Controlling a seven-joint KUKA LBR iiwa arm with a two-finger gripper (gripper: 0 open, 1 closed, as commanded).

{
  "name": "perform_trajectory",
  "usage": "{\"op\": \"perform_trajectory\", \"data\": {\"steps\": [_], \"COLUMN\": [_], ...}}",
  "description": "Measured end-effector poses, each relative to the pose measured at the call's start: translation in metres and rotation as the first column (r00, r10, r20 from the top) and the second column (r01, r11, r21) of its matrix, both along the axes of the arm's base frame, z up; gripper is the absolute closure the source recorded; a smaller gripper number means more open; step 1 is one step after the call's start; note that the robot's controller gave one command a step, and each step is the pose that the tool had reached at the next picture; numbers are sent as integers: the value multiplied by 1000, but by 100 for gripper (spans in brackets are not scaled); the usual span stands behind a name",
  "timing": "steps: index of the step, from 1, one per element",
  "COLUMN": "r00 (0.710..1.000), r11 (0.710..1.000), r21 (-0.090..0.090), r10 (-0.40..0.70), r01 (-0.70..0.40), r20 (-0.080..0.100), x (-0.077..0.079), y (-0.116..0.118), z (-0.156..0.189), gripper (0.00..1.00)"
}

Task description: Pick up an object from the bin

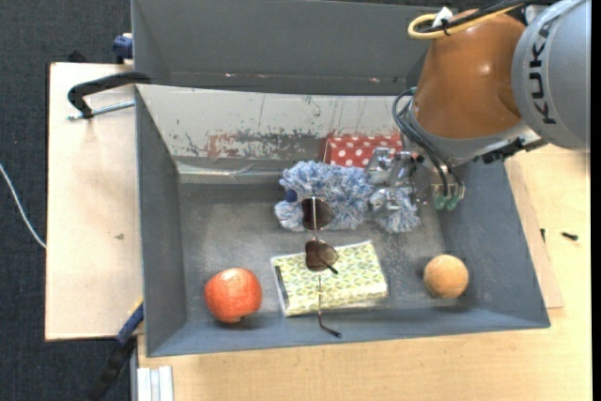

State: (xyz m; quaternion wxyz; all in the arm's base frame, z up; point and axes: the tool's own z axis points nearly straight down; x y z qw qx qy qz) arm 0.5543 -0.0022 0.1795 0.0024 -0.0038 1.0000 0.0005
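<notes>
My gripper (395, 188) is low in the back right part of the bin, its metal fingers down in the right end of a blue-and-white fluffy cloth (324, 191). A red box with white dots (359, 148) lies just behind it against the back wall. An orange ball (445, 276) sits in front of the gripper near the right wall. How the fingers stand is hidden by the cloth.
A green patterned pad (340, 280) lies at the front middle with brown sunglasses (319, 239) across it and the cloth. A red apple (232, 293) rests in the front left corner. The arm's orange cover hangs over the bin's back right corner.
</notes>
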Motion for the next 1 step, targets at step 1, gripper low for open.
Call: {"op": "perform_trajectory", "data": {"steps": [1], "r00": [1000], "r11": [1000], "r21": [0], "r10": [29], "r01": [-29], "r20": [1], "x": [7], "y": [3], "z": [93], "gripper": [100]}}
